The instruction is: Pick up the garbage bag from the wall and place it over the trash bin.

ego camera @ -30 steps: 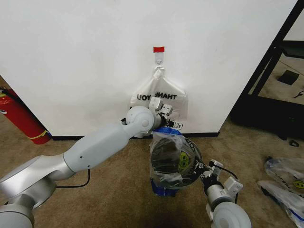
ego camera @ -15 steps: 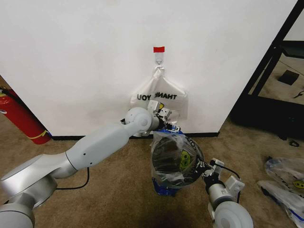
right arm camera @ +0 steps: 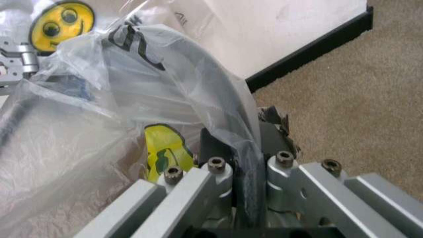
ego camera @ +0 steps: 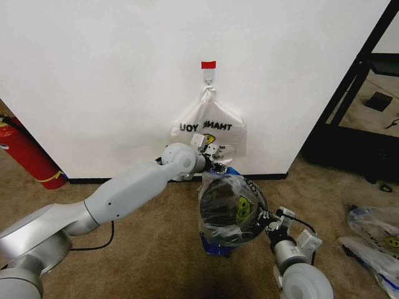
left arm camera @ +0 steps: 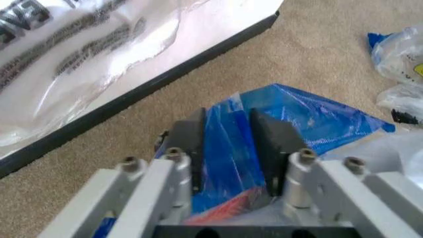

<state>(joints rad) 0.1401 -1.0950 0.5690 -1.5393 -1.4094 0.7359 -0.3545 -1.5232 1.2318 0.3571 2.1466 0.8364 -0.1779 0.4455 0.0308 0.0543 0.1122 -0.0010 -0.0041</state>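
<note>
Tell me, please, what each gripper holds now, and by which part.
Both are on the garbage bag draped over the trash bin. The left gripper is closing on its blue edge on the wall side; the right gripper pinches its clear rim on the right side.

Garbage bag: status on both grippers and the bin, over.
Left gripper closing on garbage bag, far side by wall. Right gripper shut on right side. Bag draped over trash bin. Nothing blocking.

Trash bin on carpet floor

Glossy silver-grey arms, black cables — dark finger pads
</note>
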